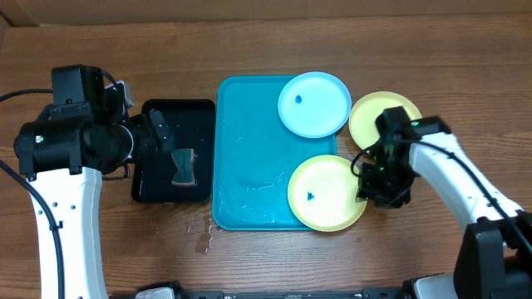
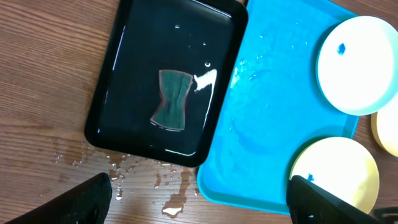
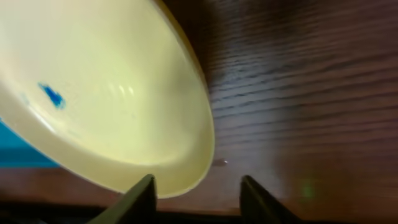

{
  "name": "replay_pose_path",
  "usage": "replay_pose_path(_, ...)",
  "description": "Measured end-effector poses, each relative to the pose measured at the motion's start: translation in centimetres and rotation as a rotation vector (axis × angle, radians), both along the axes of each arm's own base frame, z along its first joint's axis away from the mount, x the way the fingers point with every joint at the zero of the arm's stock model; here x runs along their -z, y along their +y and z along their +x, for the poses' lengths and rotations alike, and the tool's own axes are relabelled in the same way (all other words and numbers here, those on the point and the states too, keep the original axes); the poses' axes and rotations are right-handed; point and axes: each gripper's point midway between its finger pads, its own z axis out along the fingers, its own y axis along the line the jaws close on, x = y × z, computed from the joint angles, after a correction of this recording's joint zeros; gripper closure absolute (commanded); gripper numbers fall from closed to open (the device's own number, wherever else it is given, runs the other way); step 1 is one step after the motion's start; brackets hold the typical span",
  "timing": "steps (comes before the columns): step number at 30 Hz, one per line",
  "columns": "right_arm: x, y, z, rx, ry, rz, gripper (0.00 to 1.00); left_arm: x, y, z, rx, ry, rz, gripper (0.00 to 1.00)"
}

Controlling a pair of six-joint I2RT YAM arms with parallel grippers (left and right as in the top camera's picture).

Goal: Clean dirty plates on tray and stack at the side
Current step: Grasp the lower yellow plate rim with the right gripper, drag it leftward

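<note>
The turquoise tray [image 1: 249, 158] lies mid-table. A light blue plate [image 1: 314, 104] with a blue speck rests on its far right corner. A yellow-green plate [image 1: 327, 193] with a blue speck overhangs its near right corner. A second yellow-green plate [image 1: 374, 116] lies on the table to the right of the tray. My right gripper [image 1: 371, 184] is closing at the right rim of the near yellow-green plate [image 3: 106, 93], fingers astride its edge [image 3: 196, 193]. My left gripper [image 1: 160, 133] is open above the black tray; its fingers [image 2: 199, 202] show wide apart.
A smaller black tray [image 1: 174, 151] left of the turquoise tray holds a dark green sponge [image 1: 182, 166], also seen in the left wrist view [image 2: 172, 98]. Water drops [image 2: 174, 202] lie on the wood near the trays' front edges.
</note>
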Motion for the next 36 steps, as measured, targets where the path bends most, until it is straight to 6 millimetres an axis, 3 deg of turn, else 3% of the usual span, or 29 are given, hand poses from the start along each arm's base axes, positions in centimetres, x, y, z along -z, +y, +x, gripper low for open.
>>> replay_pose_path(8,1.6,0.1,0.6,0.004,-0.051,-0.041,0.69,0.1,0.0,-0.2,0.000,0.009,-0.002,0.12)
replay_pose_path(12,2.5,-0.2,0.5,0.012,-0.061,-0.060,0.96,0.1,0.0,-0.3,0.002,0.011,-0.001,0.22)
replay_pose_path(17,2.7,0.7,1.7,0.040,-0.105,-0.018,0.96,0.1,0.0,-0.3,0.003,0.013,-0.001,0.29)
replay_pose_path(27,1.5,7.2,5.2,0.056,-0.249,0.215,0.96,0.2,-0.1,-0.4,0.003,0.019,-0.001,0.32)
replay_pose_path(36,0.9,13.1,6.8,0.065,-0.412,0.198,0.96,0.4,-0.1,-1.1,0.003,0.046,-0.005,0.32)
